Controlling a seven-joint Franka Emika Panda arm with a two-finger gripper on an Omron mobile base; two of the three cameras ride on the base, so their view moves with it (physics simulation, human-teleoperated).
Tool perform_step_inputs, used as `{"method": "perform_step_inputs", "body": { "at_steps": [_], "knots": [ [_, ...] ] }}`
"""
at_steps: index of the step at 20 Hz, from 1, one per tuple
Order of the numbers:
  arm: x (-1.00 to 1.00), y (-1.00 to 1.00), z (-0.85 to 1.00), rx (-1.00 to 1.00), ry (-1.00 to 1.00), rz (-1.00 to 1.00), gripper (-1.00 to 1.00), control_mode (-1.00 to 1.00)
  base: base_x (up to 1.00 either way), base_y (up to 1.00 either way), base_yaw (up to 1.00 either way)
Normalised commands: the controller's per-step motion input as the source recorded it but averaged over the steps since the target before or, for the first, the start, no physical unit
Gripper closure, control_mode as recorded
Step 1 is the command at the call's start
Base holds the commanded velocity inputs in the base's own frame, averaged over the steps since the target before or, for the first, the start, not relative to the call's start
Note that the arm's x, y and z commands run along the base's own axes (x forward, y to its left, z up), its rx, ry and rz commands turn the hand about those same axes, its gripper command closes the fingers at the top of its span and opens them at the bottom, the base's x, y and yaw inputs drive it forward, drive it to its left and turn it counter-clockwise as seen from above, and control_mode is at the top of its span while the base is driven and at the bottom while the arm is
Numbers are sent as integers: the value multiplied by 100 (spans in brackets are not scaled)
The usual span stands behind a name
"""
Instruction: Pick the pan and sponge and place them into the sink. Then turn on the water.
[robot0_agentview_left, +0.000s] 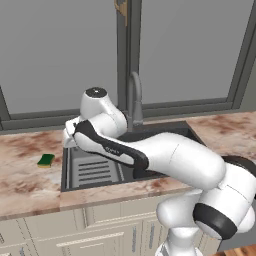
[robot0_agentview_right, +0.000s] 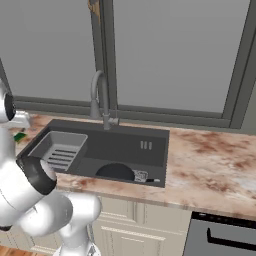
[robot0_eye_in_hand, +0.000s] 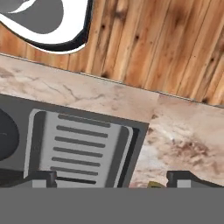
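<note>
While the pan (robot0_agentview_right: 116, 172) lies in the sink (robot0_agentview_right: 125, 145), the light, squashy sponge (robot0_agentview_left: 46, 160), left on the worktop (robot0_agentview_left: 25, 175), is best pinched across its sides by the wide-open fingers (robot0_eye_in_hand: 39, 178).

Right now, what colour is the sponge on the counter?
Green top on the sponge, yellow edge faintly visible; left base view shows it best.

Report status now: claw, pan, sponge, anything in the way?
Claw open, empty, above the rack edge. Pan in sink. Sponge on counter, left of sink. Nothing between claw and sponge.
</note>
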Motion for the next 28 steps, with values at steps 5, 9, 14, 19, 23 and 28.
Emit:
{"method": "perform_step_inputs", "body": {
  "at_steps": [5, 9, 14, 19, 23, 28],
  "knots": [
    [34, 66, -2, -6, 16, -21, -100, -100, 0, 0, 0],
    [47, 52, -10, -7, 21, -20, -100, -100, 0, 0, 0],
    [36, 37, -24, -4, 20, -13, -100, -100, 0, 0, 0],
    [24, 16, -43, 0, 8, -3, -100, -100, 0, 0, 0],
    [18, 3, -58, 0, 1, 0, -100, -100, 0, 0, 0],
    [8, 6, -38, 1, 0, 0, -100, -100, 0, 0, 0]
  ]
}}
